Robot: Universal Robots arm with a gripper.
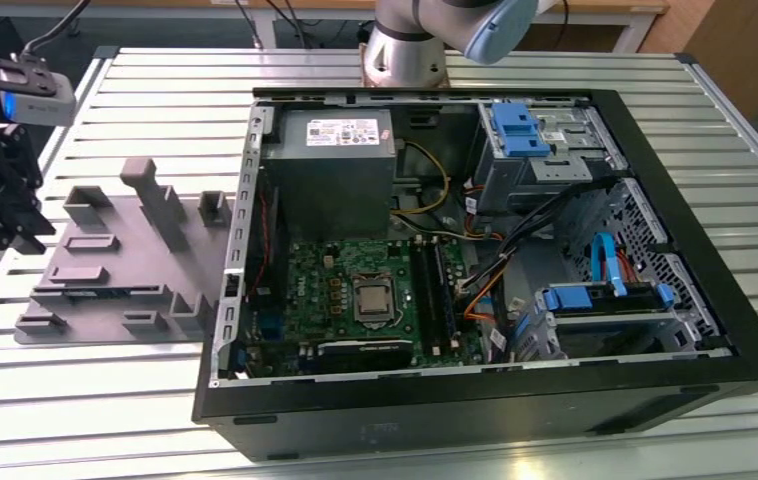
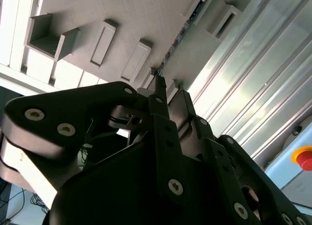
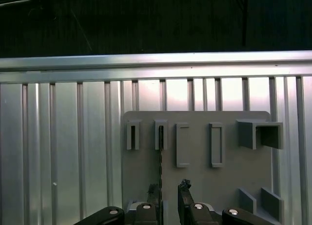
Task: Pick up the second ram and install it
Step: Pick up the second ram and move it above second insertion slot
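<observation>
The second ram [image 3: 160, 154] stands on edge in a slot of the grey tray [image 3: 195, 186], seen as a thin dark strip. In the second wrist view the ram [image 2: 179, 36] runs along the tray away from the fingertips. My gripper [image 3: 169, 192] hovers over the tray's near end, open, with the ram's edge in line with the inner face of one finger [image 3: 155, 192]; I cannot tell whether they touch. In the exterior view the gripper [image 1: 19, 225] hangs at the far left, above the tray [image 1: 112, 240]. The ram [image 1: 119, 292] shows there as a dark green strip.
An open black computer case [image 1: 486, 250] lies on the slatted metal table [image 1: 112, 400], to the exterior view's right of the tray. Inside are the green motherboard [image 1: 352, 300], memory slots [image 1: 429, 290], a power supply [image 1: 330, 170], blue drive brackets and cables. The arm's base [image 1: 406, 50] stands behind the case.
</observation>
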